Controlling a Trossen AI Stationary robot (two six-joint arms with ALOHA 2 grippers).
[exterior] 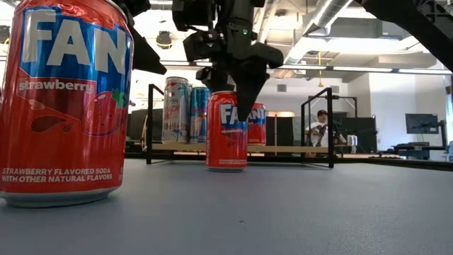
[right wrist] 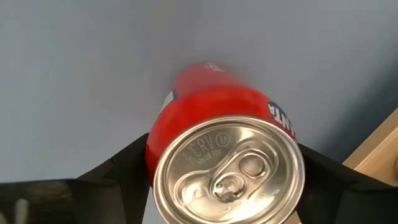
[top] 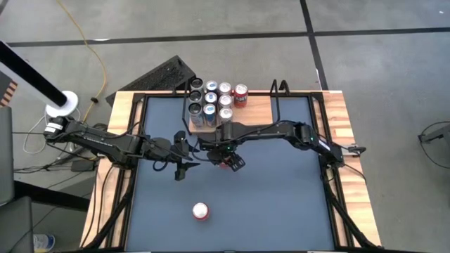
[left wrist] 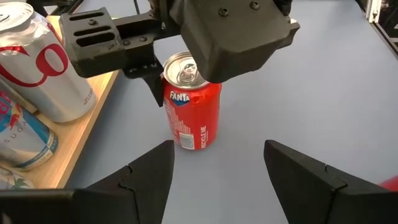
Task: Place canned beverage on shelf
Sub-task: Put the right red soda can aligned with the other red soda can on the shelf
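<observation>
A red Fanta can (left wrist: pixel 194 118) stands upright on the dark mat just in front of the shelf (top: pixel 254 112). The shelf is a light-wood board between black rod uprights and bears several cans (top: pixel 211 102). My right gripper (top: pixel 226 160) points straight down over the red can (exterior: pixel 226 134), one finger on each side of it. My left gripper (top: pixel 184 167) hovers open to the can's left, pointing at it with nothing between its fingers (left wrist: pixel 155 180). A second red can (top: pixel 200 211) stands near the table's front edge. My right gripper comes from above, pointing down, with its two fingers against opposite sides of the can's upper wall (right wrist: pixel 163 134), just under the rim. The can's lid (right wrist: pixel 227 168) hides the exact place of contact. The can stays upright with its base on the mat (exterior: pixel 226 167).
The shelf's right part (exterior: pixel 283 149) is bare between a red can (top: pixel 241 93) and the right upright (exterior: pixel 331 127). The second red can (exterior: pixel 64 99) looms close in the low view. A person (exterior: pixel 320 131) sits in the room beyond the table.
</observation>
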